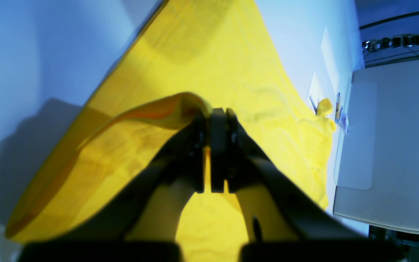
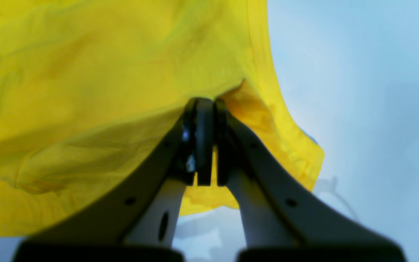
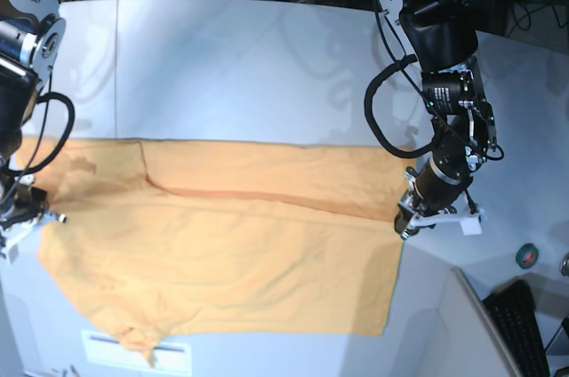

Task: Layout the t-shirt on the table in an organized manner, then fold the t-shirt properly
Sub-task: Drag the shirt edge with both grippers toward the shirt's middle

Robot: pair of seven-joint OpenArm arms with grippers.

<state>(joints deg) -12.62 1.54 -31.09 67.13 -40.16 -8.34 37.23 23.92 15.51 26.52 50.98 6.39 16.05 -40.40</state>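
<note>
Orange-yellow cloth t-shirt (image 3: 222, 244) spread across the off-white table (image 3: 267, 66).
I see my left gripper (image 1: 217, 113) pinching its right edge, my right gripper (image 2: 205, 103) pinching its left edge.

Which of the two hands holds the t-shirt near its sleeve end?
The right hand, at the base view's left edge, where the t-shirt narrows to a sleeve; the left hand pinches the straight hem side.

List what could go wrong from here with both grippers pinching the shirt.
1. The left gripper and right gripper each clamp only a thin bit of the t-shirt; a pull could likely slip the cloth free.
2. The near corner of the shirt lies close to the table front edge, so dragging it that way may pull it off.
3. A crease runs across the shirt; folding now may lock it in.
</note>
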